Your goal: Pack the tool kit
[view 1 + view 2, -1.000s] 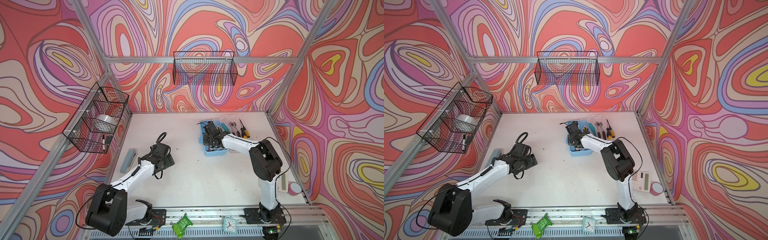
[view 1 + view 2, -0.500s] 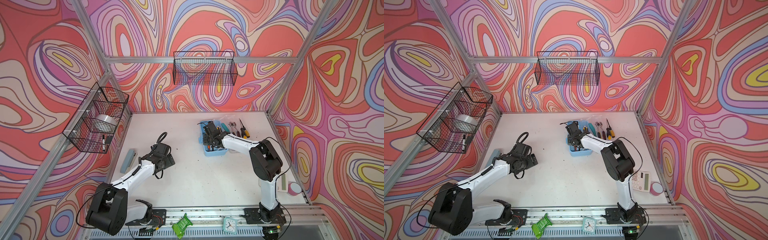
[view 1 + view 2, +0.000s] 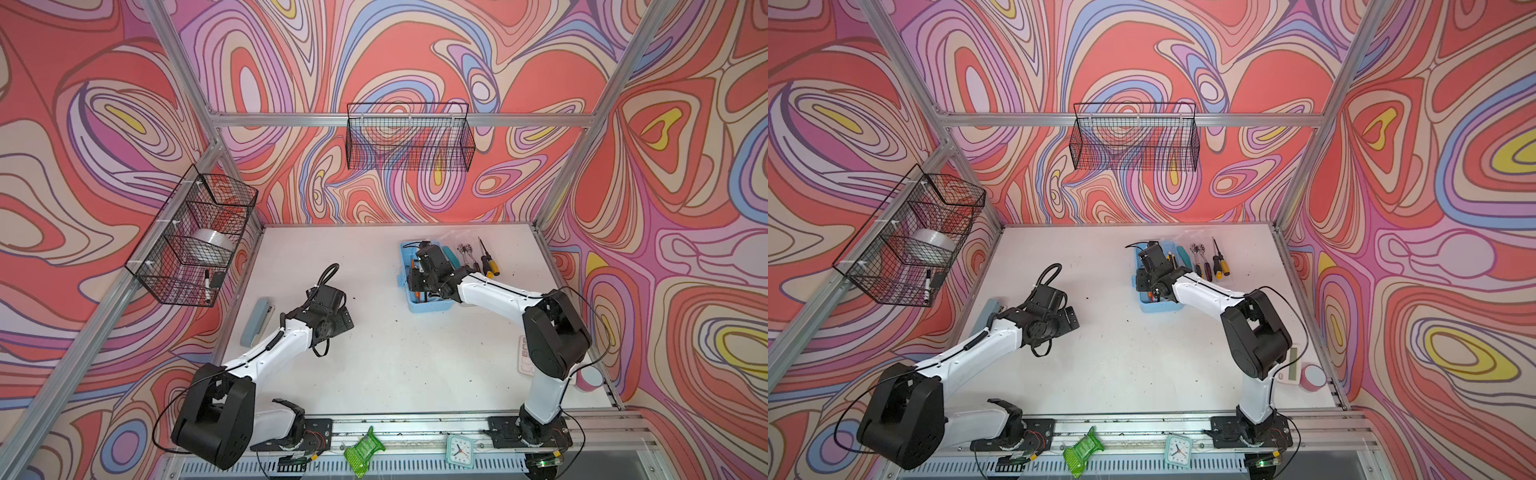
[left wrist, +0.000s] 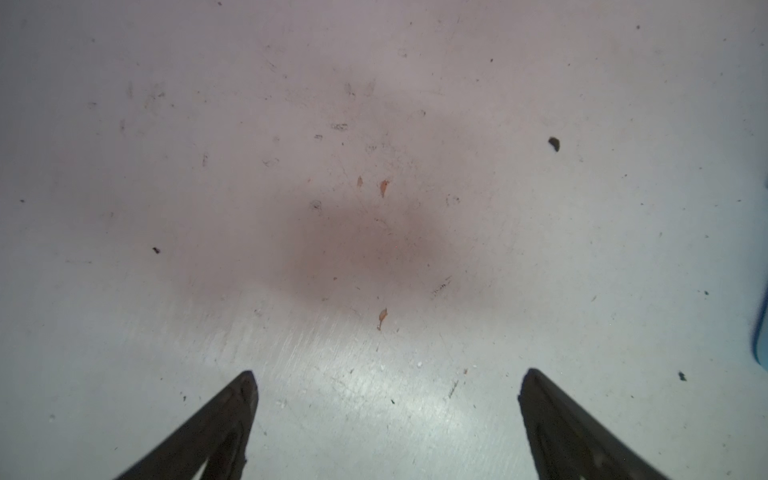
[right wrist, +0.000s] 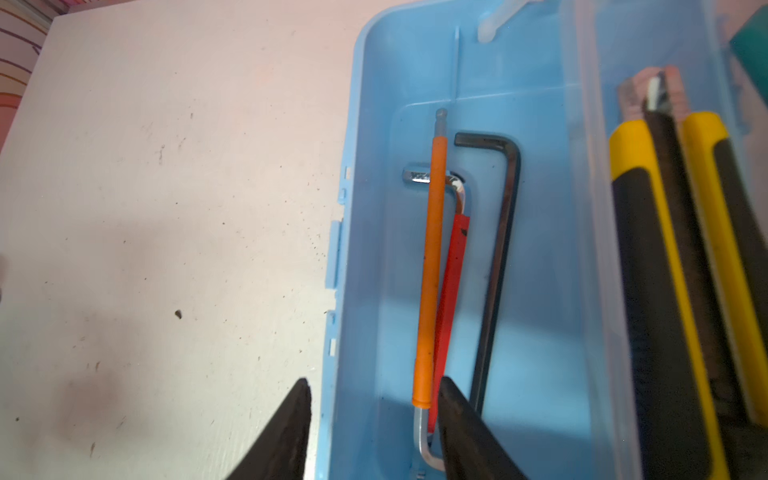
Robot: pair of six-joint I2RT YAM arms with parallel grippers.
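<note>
The light blue tool kit box (image 3: pixel 430 306) sits toward the back right of the table. Seen from the right wrist, three hex keys lie side by side on its floor: an orange-sleeved one (image 5: pixel 430 270), a red-sleeved one (image 5: pixel 451 291) partly beneath it, and a black one (image 5: pixel 498 249). The clear tray (image 5: pixel 590 208) next to them holds the yellow-and-black utility knives (image 5: pixel 648 291).

The right gripper (image 5: pixel 376 384) hovers over the box's left wall (image 5: pixel 353 270), its claw released and empty. One finger hangs inside above the keys and the other outside over the table. To my eye this key is down, and the clean way out is straight up. A sideways swing from here would likely catch that wall and shove the box.

The screwdrivers (image 3: pixel 1219 262) lie just beside the box on its far side, between it and the right wall. That strip looks tight, so I would come down on them from above rather than sweep in low.

The middle and front of the table are wide open. The left gripper (image 4: pixel 386 386) hangs there over bare surface, spread wide and empty, well apart from the box. The grey-blue stapler (image 3: pixel 257 320) lies by the left edge, out of the way.
</note>
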